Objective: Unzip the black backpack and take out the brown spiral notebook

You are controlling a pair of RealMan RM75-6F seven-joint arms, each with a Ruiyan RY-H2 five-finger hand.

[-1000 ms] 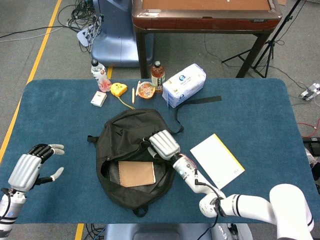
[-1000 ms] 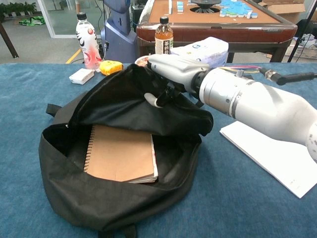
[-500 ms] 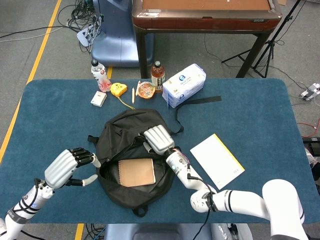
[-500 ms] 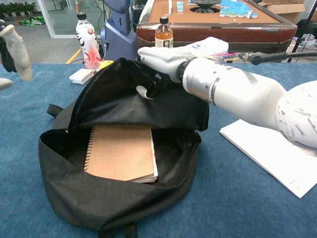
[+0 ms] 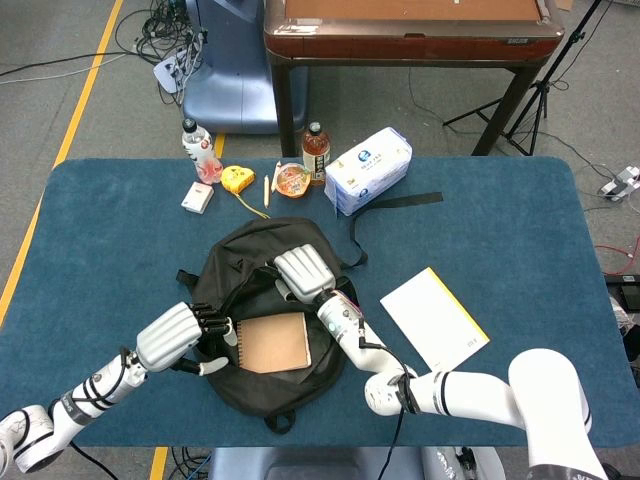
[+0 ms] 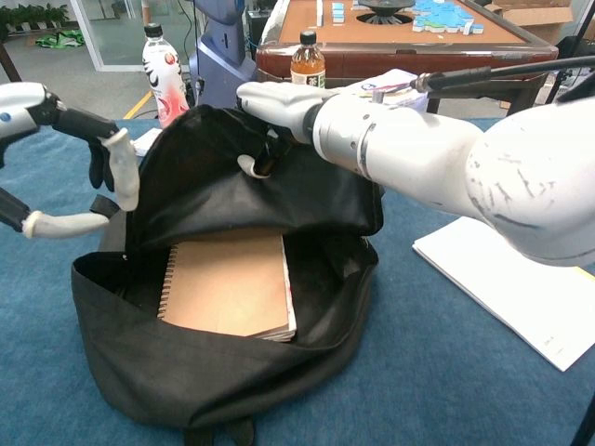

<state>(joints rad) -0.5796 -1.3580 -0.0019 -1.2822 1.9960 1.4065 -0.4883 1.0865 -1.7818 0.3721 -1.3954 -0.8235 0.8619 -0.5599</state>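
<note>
1. The brown spiral notebook lies flat inside the open black backpack, with its wire edge on the left.
2. The bag's mouth is open wide, so the zip work looks done. What is left is getting the book out.
3. The right hand pinches the top flap of the bag and holds it up and back, so the book shows.
4. The left hand is at the left rim of the bag, just beside the book — its fingers are spread and it holds nothing.
5. To do this step well, I think the right hand should keep the flap high, so the hole does not fall shut.
6. The left hand should go in low, slide fingers under the wire edge and put the thumb on top, then pull the book out slowly toward the near left — so it does not catch on the rim.
7. A white booklet lies on the blue table to the right, well apart from the bag.
</note>
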